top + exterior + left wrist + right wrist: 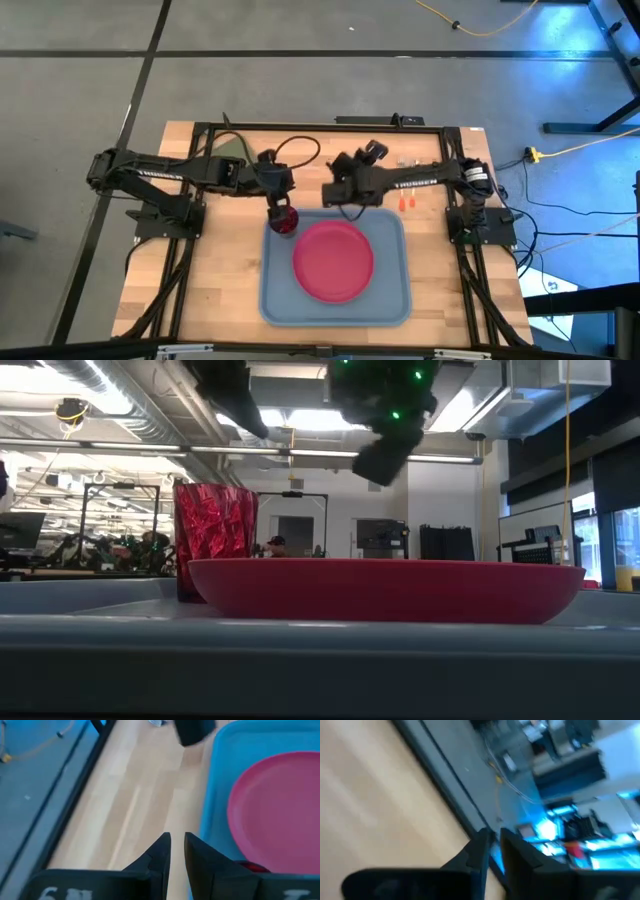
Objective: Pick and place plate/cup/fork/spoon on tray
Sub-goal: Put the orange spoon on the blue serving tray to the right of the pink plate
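Faintly — "TROSSEN" on arms

I see a pink-red plate on a light blue tray. The cup at the tray's far left corner is dark red, and from the low camera its wall shows a crinkled, faceted pattern. Two short orange handles lie on the pale, striped wood of the table just beyond the tray's far right corner. Both arms are black, the right arm with white lettering. A yellow cable crosses the grey floor.
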Tool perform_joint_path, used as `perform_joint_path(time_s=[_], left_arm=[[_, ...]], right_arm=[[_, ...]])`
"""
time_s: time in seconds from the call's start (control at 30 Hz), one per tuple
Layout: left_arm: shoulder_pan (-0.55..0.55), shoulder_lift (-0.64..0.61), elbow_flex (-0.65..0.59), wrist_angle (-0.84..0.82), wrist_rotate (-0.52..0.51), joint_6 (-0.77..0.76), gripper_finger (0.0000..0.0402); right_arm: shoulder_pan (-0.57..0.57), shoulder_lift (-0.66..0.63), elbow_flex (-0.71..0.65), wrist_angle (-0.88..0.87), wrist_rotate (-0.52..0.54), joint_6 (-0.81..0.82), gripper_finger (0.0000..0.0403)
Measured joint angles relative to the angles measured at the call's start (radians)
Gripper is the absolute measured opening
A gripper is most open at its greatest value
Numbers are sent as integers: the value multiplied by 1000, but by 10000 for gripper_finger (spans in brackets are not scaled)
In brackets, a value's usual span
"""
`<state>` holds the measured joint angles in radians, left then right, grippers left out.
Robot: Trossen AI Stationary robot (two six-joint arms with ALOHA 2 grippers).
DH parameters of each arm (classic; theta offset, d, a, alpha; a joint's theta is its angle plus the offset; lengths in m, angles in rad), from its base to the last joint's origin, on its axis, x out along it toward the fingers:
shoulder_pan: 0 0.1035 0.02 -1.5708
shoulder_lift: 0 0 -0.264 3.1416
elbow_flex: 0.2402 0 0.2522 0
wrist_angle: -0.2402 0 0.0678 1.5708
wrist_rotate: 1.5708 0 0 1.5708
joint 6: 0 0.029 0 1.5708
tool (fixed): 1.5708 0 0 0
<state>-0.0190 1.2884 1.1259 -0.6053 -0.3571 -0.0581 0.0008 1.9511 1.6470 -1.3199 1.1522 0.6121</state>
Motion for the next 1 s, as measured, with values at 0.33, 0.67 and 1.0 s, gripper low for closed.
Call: perform_joint_path(time_s=[0.33, 0.67, 1.0], left_arm=[[1, 0, 0, -7, -50, 18, 47], [1, 0, 0, -7, -53, 53, 47], [1, 0, 0, -7, -97, 45, 47]], right_arm=[[-205, -17, -144, -213, 9, 323, 54], [-279, -24, -501, -242, -264, 626, 54], [-192, -319, -639, -230, -275, 880, 54]])
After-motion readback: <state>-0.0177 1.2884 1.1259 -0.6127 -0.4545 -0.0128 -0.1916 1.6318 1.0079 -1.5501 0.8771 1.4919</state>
